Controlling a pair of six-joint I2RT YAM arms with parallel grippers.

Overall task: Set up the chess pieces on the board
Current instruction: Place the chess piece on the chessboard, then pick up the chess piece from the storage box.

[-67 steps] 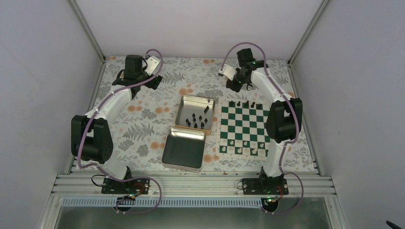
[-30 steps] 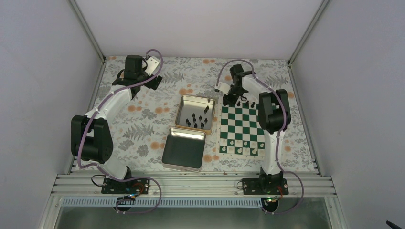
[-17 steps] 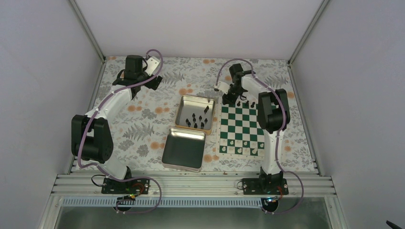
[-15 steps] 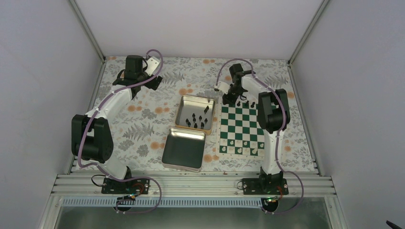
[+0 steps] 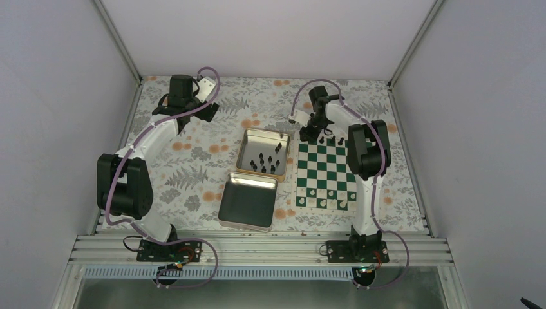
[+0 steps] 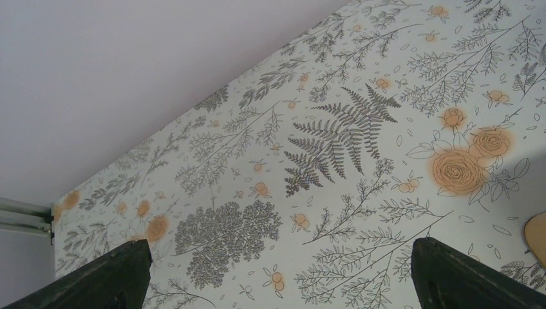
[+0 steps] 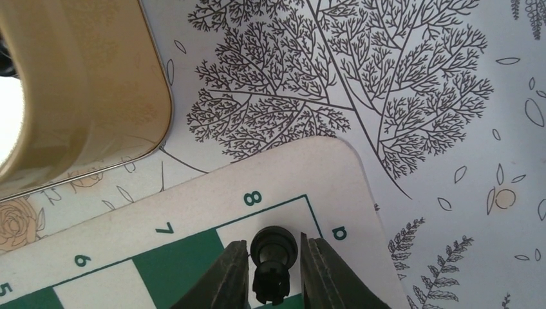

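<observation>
Here, the right gripper straddles 1 black piece, which stands upright on the far left corner square of the board, beside the printed 8. The jaws stand narrow, with a sliver of light on each side, so the piece appears free rather than pinched. The left gripper hangs wide and empty over the tabletop, by its far edge, left of centre.

Risk: the fingers sit so close that any sideways drift or tilt on withdrawal could clip the piece's head. That could topple it or push it off its square toward the board's rounded corner. A pad that sticks could lift it. The tin lies just beside that corner, so a leftward swing could strike its wall.

Views: only the right wrist view shows the gaps and the exact square, because in the top view the gripper itself covers them. Only the top view shows the rest:
- black pieces waiting in the tin
- a 2nd tin nearer the arms
- a few black pieces on the board's far row
- white pieces along its near rows

The left wrist view shows only the tabletop, a wall and a corner of the tin.
</observation>
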